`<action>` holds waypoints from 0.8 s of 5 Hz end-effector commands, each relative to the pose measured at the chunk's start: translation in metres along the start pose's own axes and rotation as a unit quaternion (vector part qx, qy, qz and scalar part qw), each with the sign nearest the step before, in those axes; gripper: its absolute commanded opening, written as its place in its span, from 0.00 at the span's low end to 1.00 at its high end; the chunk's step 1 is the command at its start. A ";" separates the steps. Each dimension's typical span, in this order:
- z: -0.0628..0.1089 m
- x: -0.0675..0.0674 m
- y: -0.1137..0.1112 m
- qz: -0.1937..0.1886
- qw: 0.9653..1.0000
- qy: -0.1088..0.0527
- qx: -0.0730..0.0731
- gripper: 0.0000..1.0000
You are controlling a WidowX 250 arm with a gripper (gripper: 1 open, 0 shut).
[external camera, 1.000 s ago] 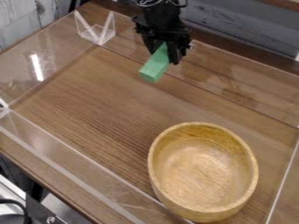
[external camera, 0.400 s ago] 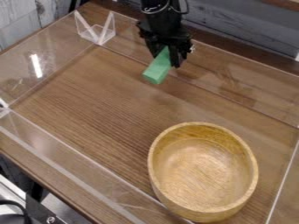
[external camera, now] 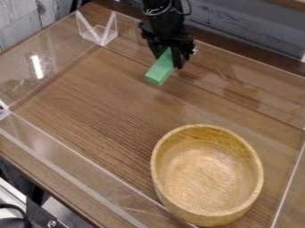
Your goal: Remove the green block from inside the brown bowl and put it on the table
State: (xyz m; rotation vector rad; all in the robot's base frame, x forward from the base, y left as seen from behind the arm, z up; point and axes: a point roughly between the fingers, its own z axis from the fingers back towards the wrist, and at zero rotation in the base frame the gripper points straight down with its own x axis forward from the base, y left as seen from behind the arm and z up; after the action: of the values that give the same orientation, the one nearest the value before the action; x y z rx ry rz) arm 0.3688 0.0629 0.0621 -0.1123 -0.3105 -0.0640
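Note:
The green block (external camera: 161,69) hangs tilted at the back of the table (external camera: 95,102), its lower end close to the wood or just touching it; I cannot tell which. My black gripper (external camera: 172,55) comes down from above and is shut on the block's upper end. The brown bowl (external camera: 208,174) sits at the front right, well apart from the gripper, and nothing lies inside it.
Low clear acrylic walls (external camera: 71,169) border the tabletop on all sides. A small clear acrylic corner piece (external camera: 95,28) stands at the back left, a short way left of the gripper. Bare wood lies between the block and the bowl.
The gripper has sunk slightly toward the table with the green block still in it. Over the last half second it has stayed put.

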 end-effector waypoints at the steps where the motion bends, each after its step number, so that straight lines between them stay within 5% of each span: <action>1: 0.014 0.012 0.007 0.003 0.999 -0.030 0.009 0.00; 4: 0.008 0.005 0.013 0.006 0.999 -0.031 0.009 0.00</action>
State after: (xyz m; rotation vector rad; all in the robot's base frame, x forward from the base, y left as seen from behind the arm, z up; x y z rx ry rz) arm 0.3669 0.0710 0.0543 -0.1133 -0.3244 -0.0484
